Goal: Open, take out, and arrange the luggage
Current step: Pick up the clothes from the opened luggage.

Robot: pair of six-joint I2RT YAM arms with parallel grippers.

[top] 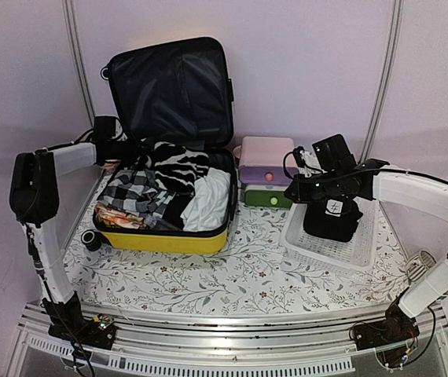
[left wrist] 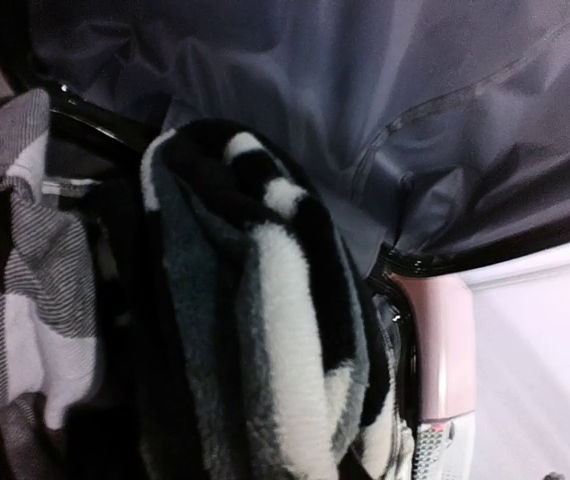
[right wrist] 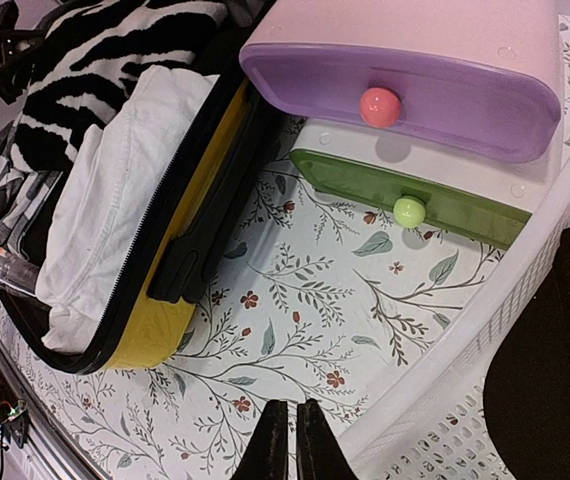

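The yellow luggage (top: 165, 241) lies open on the table, its black-lined lid (top: 173, 90) standing upright against the back wall. Inside are a plaid garment (top: 130, 196), a white garment (top: 208, 200) and a black-and-white striped fleece (top: 178, 169). My left gripper (top: 137, 149) sits at the back of the case, on that fleece. In the left wrist view the fleece (left wrist: 285, 330) bunches right at the jaws and hides the fingers. My right gripper (right wrist: 287, 440) hovers shut and empty over the floral cloth, between the luggage (right wrist: 150, 335) and the basket.
A pink, purple and green drawer box (top: 265, 182) stands right of the luggage. A white mesh basket (top: 365, 243) at the right holds a black item (top: 332, 220). The right arm reaches across above the basket. A small black cylinder (top: 92, 239) sits by the luggage's front left corner.
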